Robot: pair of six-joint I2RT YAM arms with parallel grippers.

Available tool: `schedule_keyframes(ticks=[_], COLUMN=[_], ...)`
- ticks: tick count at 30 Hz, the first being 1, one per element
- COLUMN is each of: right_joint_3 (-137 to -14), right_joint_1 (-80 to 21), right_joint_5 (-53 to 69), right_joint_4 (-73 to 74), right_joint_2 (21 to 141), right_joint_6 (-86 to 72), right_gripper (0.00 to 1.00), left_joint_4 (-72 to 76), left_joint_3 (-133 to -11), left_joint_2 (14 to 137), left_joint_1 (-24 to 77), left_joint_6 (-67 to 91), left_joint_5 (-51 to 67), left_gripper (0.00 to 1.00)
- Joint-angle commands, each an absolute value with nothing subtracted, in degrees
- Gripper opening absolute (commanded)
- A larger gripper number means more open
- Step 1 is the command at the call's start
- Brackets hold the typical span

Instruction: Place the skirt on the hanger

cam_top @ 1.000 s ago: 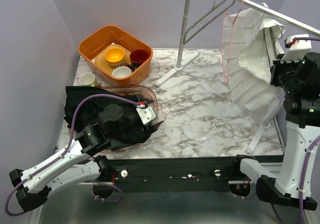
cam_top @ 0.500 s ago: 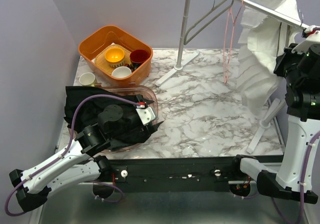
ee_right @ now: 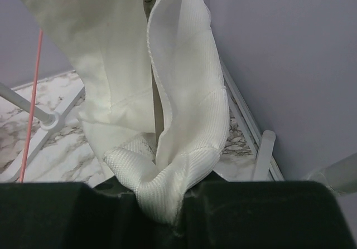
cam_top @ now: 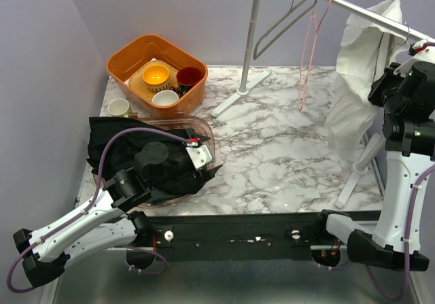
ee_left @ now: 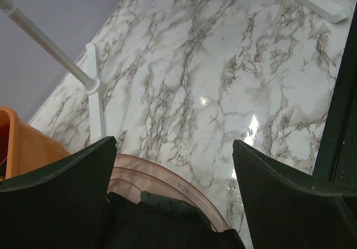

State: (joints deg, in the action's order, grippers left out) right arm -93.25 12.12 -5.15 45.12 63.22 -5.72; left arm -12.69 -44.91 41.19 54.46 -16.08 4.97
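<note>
1. Where the rail (cam_top: 353, 8) runs toward the far right corner, the white skirt (cam_top: 360, 66) hangs bunched on a hanger below it, its lower edge dangling above the right edge of the marble surface (cam_top: 272, 147).
2. Seen from the right wrist, the right fingers (ee_right: 56, 215) pinch a thick fold at the side of the skirt, and the cloth rises from the narrow gap in two long flaps.
3. The pink hanger (cam_top: 302, 86) hangs on the rail to the left of the skirt, apart from it, and nothing is draped on it.
4. A grey hanger (cam_top: 285, 22) hangs further left, near the rack's upright post (cam_top: 253, 39).
5. The right arm stands close to the right wall, with the rack's slanted foot (cam_top: 353, 181) just beside it, so room there is tight.
6. The middle of the surface between the two rack feet is open marble.
7. The left fingers (ee_left: 61, 193) are spread wide and grip nothing; they hover over the rim of a clear pink bin (cam_top: 204, 130) at the near left edge.
8. Black cloth (cam_top: 112, 144) fills that bin and spills over its left side.
9. An orange basin (cam_top: 122, 56) of bowls sits at the far left corner.
</note>
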Motion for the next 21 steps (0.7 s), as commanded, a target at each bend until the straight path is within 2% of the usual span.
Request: schedule_keyframes(ticks=[1, 4, 5, 7, 8, 11, 16, 21], right_joint_3=[-91.2, -90.7, -90.7, -90.9, -91.1, -92.2, -94.1, -99.3], right_joint_1=[12.5, 12.5, 12.5, 12.5, 12.5, 12.5, 12.5, 12.5], right_joint_5=[-1.9, -0.4, 1.6, 4.0, 5.0, 7.4, 10.5, 20.1], right_joint_4=[41.3, 41.3, 41.5, 42.3, 42.6, 44.6, 47.2, 54.4], right_joint_2=[58.6, 55.7, 55.0, 53.0, 52.4, 50.5, 47.4, 47.0], right_joint_6=[-5.1, -2.6, -1.9, -0.6, 1.1, 4.3, 11.9, 21.9], right_gripper=[0.35, 0.49, 0.6, 0.69, 0.78, 0.91, 1.0, 1.0], left_joint_4=[-10.6, -10.3, -10.1, -10.2, -10.0, -10.8, -11.9, -13.5], left_joint_3=[-44.5, -44.7, -44.9, -45.4, -45.6, -46.7, -47.1, -46.1], left_joint_2=[41.3, 41.5, 41.7, 41.8, 41.7, 41.6, 40.7, 41.4], left_joint_1=[54.1, 53.7, 53.5, 53.3, 53.2, 53.0, 52.8, 51.6], left_joint_6=[-14.3, -12.9, -12.4, -11.3, -10.0, -6.2, 3.4, 12.1], left_joint_5=[5.4, 5.2, 5.2, 4.7, 4.2, 1.4, -7.3, -13.4], left_gripper=[0.99, 0.99, 0.99, 0.99, 0.99, 0.99, 0.99, 0.99])
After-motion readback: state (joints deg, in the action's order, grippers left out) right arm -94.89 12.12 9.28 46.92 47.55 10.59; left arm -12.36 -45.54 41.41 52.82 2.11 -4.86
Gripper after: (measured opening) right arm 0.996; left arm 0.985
